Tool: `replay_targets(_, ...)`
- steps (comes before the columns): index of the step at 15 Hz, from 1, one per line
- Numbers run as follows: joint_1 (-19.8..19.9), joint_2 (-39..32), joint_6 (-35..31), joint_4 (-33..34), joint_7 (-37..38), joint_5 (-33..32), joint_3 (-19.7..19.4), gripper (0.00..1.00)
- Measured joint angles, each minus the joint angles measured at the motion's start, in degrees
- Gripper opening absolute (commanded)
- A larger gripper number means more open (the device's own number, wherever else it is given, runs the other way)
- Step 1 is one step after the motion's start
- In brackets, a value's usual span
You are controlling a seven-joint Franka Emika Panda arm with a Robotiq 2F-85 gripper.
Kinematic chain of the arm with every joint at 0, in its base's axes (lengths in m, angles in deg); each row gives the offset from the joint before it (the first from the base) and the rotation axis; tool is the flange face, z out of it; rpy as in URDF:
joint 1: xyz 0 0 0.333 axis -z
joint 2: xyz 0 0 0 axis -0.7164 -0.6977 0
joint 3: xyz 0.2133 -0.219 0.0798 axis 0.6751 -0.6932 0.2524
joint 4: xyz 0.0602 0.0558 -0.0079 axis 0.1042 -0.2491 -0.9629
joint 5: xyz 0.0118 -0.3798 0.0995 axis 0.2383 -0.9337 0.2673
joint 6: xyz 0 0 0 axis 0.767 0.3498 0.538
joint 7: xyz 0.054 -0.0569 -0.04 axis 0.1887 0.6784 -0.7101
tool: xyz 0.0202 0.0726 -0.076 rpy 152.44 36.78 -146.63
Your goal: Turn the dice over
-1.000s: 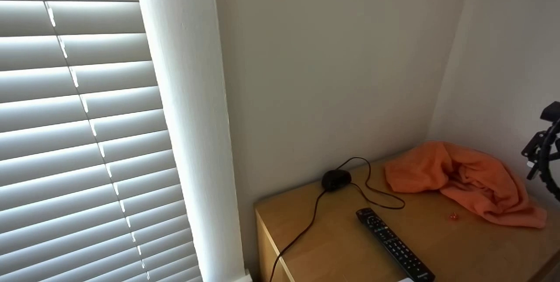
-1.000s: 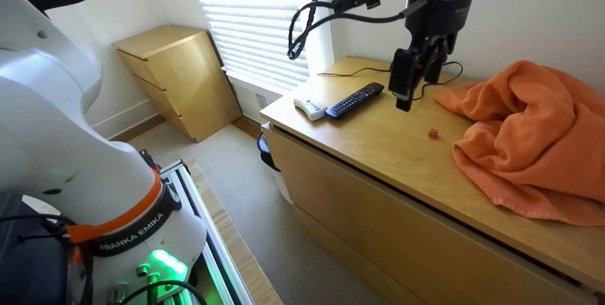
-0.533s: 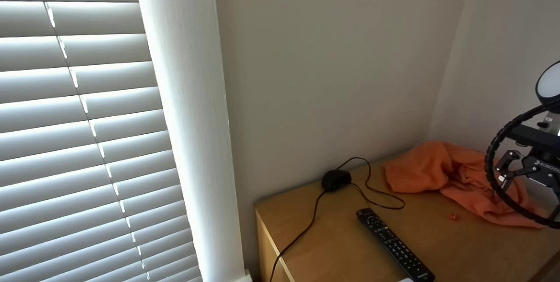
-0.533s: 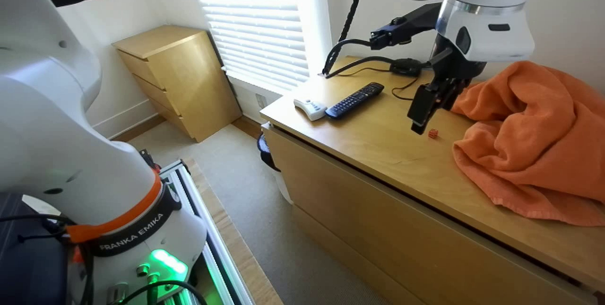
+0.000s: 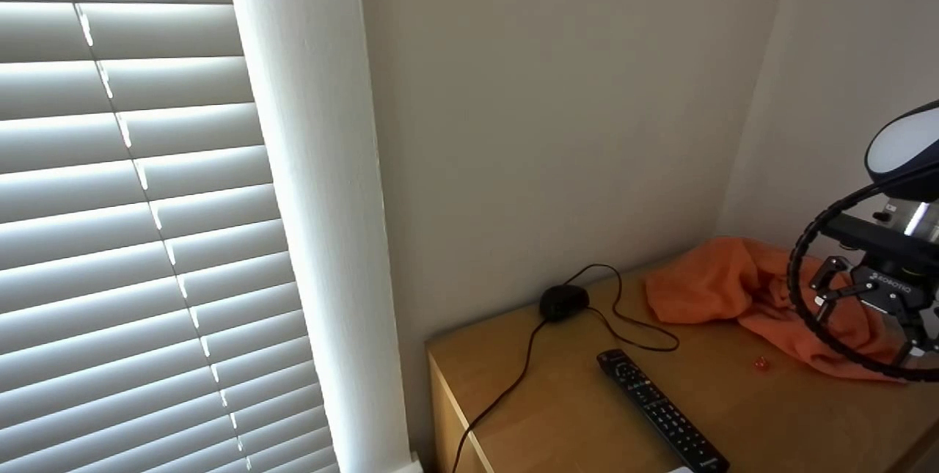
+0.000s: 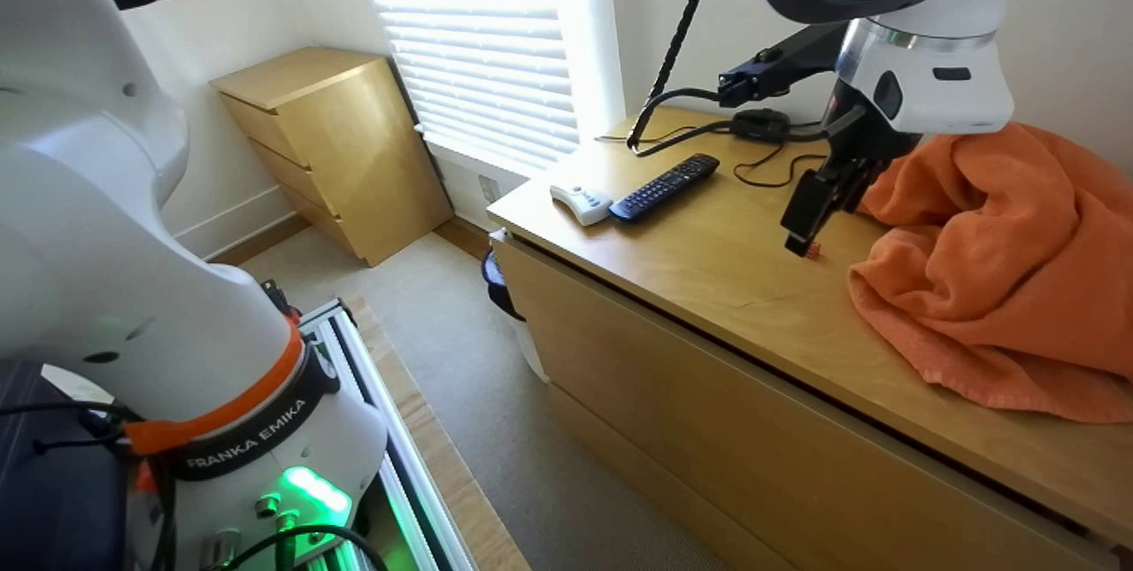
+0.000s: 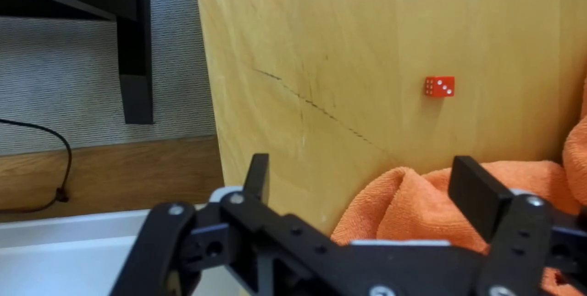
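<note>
Die [image 7: 440,86] lies on the table [image 6: 699,261], well in from its front edge [image 6: 708,323], near the orange towel [image 6: 991,279]. Gripper [image 7: 362,170] hangs above, fingers [image 7: 479,199] spread, holding nothing. Step in hand, I judge: approach. Next move should centre over the die, then lower.

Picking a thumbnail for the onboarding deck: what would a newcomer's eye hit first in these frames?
Probably the orange towel, heaped on the wooden dresser in both exterior views. Next, the bright window blinds, filling the left of an exterior view. In the wrist view, it would likely be the red die, small but vivid on that same dresser, lying apart from the open gripper.
</note>
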Motion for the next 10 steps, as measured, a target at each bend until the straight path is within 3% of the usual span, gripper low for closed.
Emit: replay_targets(10, -0.2, -10.0, -0.1, 6.7, -9.1, 7.8, 0.7, 1.00)
